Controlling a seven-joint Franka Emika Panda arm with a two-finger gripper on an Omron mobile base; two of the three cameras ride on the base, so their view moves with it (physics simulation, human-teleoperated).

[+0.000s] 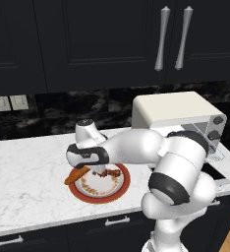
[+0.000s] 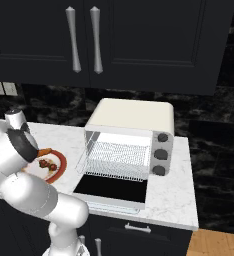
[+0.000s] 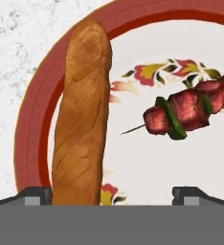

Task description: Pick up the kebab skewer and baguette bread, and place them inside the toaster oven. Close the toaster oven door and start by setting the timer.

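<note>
Counter (image 1: 23, 167): white marble; its near and right parts are covered by the arm in the left base view.
Toaster oven (image 2: 131, 137): cream box at the right end of the counter, facing the robot; in the left base view the arm covers its lower front.
Toaster oven door (image 2: 111, 191): dropped flat toward the robot, dark glass up; wire rack bare inside; the handle at its front edge is hard to make out.
Plate (image 3: 32, 134): red-rimmed, flowered, left of the oven; cut off at the top and right of the hand view, half behind the arm in the right base view.
Baguette bread (image 3: 81, 115): on the plate's left side in the hand view, long axis running away from the hand, near end hidden at the bottom edge just inside one fingertip.
Kebab skewer (image 3: 190, 107): on the plate, well apart from the loaf and roughly crosswise to it; bare tip points at the loaf, far end cut off at the right edge.
Gripper (image 3: 112, 194): jaws spread wide, grasping nothing, low over the plate.
</note>
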